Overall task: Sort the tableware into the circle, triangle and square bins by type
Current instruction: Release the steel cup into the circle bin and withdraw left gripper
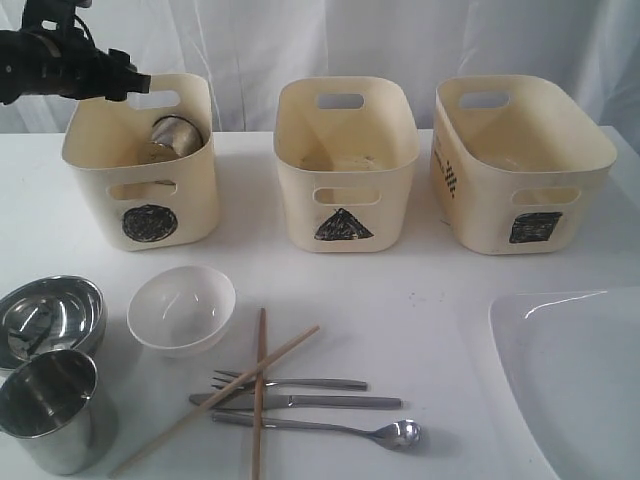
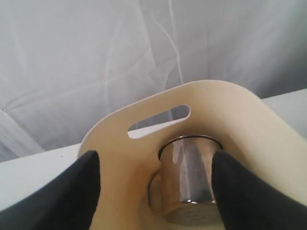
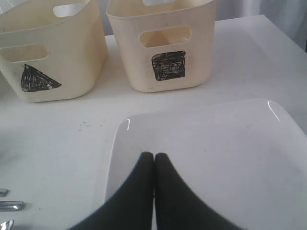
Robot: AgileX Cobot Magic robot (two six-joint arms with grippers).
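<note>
The left pincer (image 1: 125,80) hangs over the back rim of the circle bin (image 1: 190,200), its 2 black fingers (image 2: 62,196) spread wide and gripping nothing. Below them a steel cup (image 2: 189,177) lies tilted inside that bin, up against the back wall below the handle slot. Both fingers are up above the bin, clear of the cup.

The right pincer (image 3: 154,158) is closed tight and empty, poised above the large white plate (image 3: 216,153) at the right edge of the bench (image 1: 420,290).

The triangle bin (image 1: 300,200) and square bin (image 1: 480,210) stand in a row right of the circle bin. In front lie a steel bowl (image 1: 50,320), a second cup (image 1: 48,410) and a small white bowl (image 1: 182,308). Crossed chopsticks (image 1: 258,400) lie over a fork (image 1: 300,382), knife (image 1: 320,401) and spoon (image 1: 340,430).
</note>
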